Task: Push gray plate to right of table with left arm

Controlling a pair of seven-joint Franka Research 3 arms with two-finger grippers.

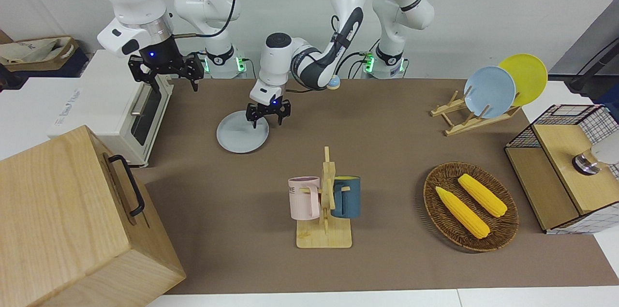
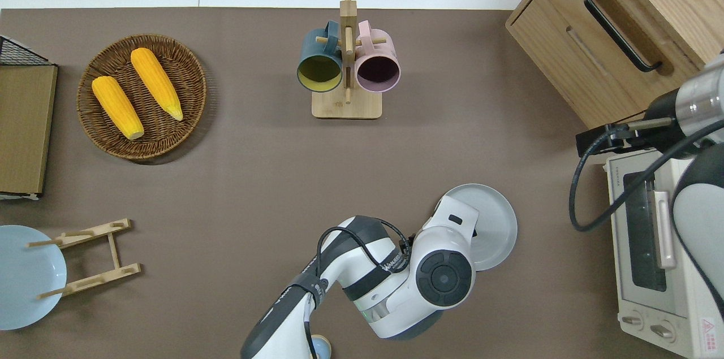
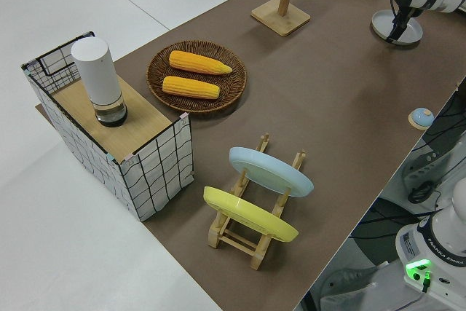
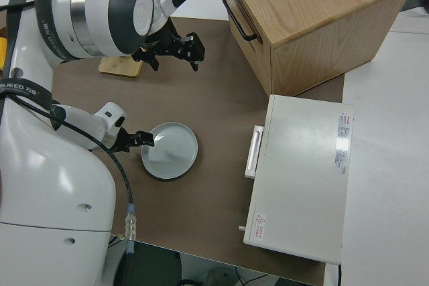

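The gray plate [image 1: 239, 135] [image 2: 495, 226] [image 4: 171, 153] [image 3: 399, 28] lies flat on the brown table [image 1: 387, 152], toward the right arm's end and close to the robots. My left gripper [image 1: 267, 121] [image 4: 143, 138] is open and hangs low over the plate's rim on the side toward the left arm's end. One finger is over the plate, the other over the mat beside it. In the overhead view the wrist [image 2: 452, 223] hides the fingers. The right gripper [image 1: 167, 75] is parked and open.
A white toaster oven [image 1: 111, 104] and a wooden box [image 1: 72, 220] stand at the right arm's end, past the plate. A mug rack [image 1: 324, 200] stands mid-table, farther from the robots. A corn basket [image 1: 470, 206], plate rack [image 1: 476, 113] and wire shelf [image 1: 566, 171] fill the left arm's end.
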